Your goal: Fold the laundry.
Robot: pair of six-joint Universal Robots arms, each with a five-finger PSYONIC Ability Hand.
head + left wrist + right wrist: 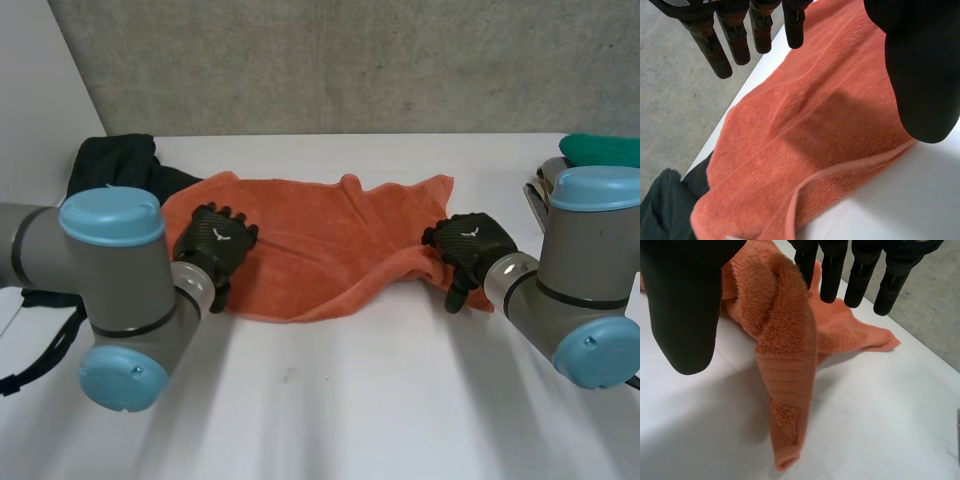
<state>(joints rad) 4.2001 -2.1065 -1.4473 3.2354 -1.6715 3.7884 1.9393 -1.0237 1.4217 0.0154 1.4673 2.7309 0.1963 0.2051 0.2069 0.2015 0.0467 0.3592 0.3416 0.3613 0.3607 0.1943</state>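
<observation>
A rumpled orange terry towel [330, 240] lies spread on the white worktop [350, 400]. The left hand [215, 245] is over the towel's left end, fingers straight and holding nothing. The right hand [470, 245] seems to pinch the towel's lifted right end. A dark garment [115, 160] lies behind the towel's left end.

Robotics laboratory bench: a plain white table [350, 400] set against a bare concrete wall [350, 60], two grey arms [100, 270] with light-blue caps reaching over it, and a towel [330, 250] and dark cloth [115, 160] lying on top.
</observation>
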